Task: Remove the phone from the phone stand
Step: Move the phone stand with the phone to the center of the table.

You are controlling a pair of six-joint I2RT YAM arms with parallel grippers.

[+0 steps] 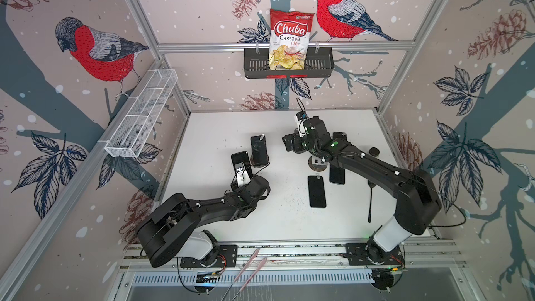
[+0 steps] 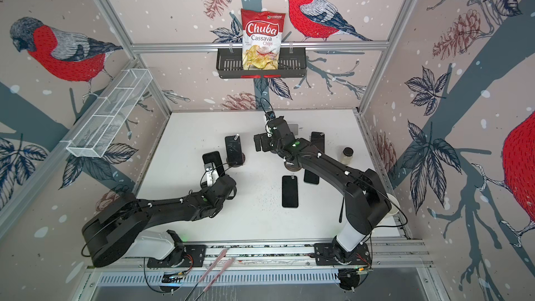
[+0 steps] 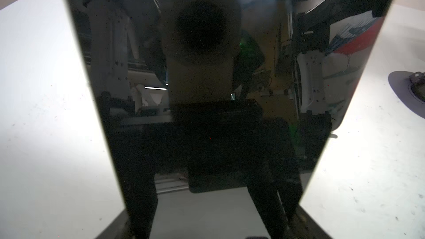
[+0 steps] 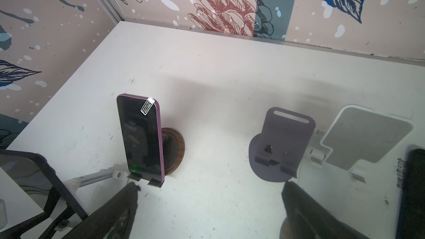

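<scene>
bench [image 1: 231, 123]: carrying a whole crowd of phones, two of them lying flat [image 1: 317, 191] near the right arm. I'm guessing we're sitting at the grab stage, with the target not lifted off yet.
left arm [image 1: 202, 207]: stretching low across the bench from the near rail, with the wrist tipping down onto the phone on the left.
right arm [image 1: 376, 169]: reaching farther toward the back, with the wrist turning in toward the middle and hovering clear of everything.
phone [image 1: 238, 156]: leaning tilted at the left of the bench, just beside a neighbour phone [image 1: 258, 150] that's sitting on a wooden-base stand [image 4: 174, 150]. Its dark screen is filling the left wrist view. The phone stand under it is hiding from me, so I'm only assuming it's seated.
left hand [image 1: 241, 167]: sitting right at the phone's lower part. Honestly can't tell whether it's clamping or just bracketing it.
right hand [image 4: 210, 187]: gaping wide and holding nothing, pointing at bare bench between the wooden-base stand and an empty purple stand [image 4: 282, 143].
next move: I'm thinking it's calling for a firm pinch on the phone's edges, then lifting up along the tilt without bumping the neighbour phone.
</scene>
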